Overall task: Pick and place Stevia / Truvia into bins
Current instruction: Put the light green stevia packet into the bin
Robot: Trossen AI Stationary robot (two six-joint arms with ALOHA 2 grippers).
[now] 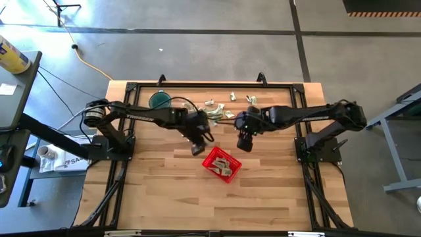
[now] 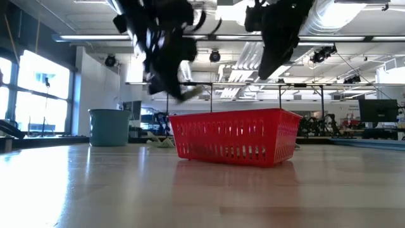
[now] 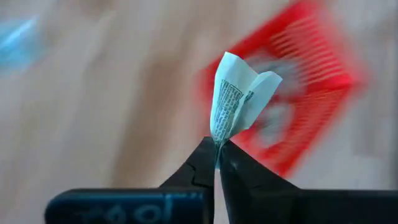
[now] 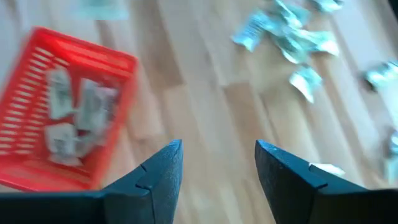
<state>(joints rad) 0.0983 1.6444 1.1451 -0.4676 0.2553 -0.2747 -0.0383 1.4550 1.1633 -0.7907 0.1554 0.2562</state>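
Sachets lie partly sorted: several Stevia packets (image 4: 78, 115) are already in the red basket (image 1: 222, 163), while a scattered group (image 1: 217, 108) waits on the counter (image 1: 164, 197). The left gripper (image 3: 217, 152), fingers pinched on one sachet (image 3: 236, 96), is near the basket. The right gripper (image 4: 219, 163) hovers with fingers wide and empty.

Pinching a creased, printed paper sachet (image 3: 239, 96) near a red mesh plastic basket (image 1: 222, 164), above smooth wood table (image 1: 164, 197).

Teal cup (image 1: 159, 100) on wooden table (image 1: 164, 197)
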